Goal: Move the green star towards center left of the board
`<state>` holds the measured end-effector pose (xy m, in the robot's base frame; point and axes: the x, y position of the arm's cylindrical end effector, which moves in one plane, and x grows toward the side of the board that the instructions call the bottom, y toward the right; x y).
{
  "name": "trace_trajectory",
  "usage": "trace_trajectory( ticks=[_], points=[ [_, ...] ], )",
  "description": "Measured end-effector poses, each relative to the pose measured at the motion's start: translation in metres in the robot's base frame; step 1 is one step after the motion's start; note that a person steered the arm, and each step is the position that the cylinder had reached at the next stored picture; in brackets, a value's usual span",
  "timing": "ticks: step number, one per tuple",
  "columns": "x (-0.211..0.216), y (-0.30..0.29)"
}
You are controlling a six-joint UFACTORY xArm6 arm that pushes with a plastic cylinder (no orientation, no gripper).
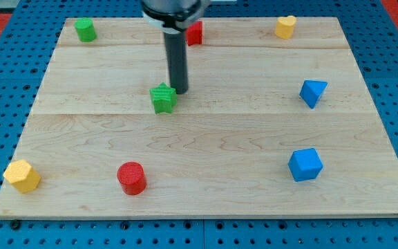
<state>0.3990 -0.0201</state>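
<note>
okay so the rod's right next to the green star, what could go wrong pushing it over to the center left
My tip sits at the green star's upper right, not squarely to its right, so a push may send it toward the view's bottom left, toward the red cylinder. The contact also looks off-centre, so the star could spin and slip off the tip.

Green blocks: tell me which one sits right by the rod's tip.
The green star, just left of my tip near the board's middle. The other green block sits far off at the top-left corner.
</note>
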Motion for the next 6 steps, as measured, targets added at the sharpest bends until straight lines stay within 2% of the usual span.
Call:
trace_trajectory(
  ticks=[1,2,3,5,6],
  points=[
    [0.028,0.002],
    [0.015,-0.058],
    [-0.01,-0.065],
    [-0.014,-0.169],
    [-0.016,-0.161]
  ],
)
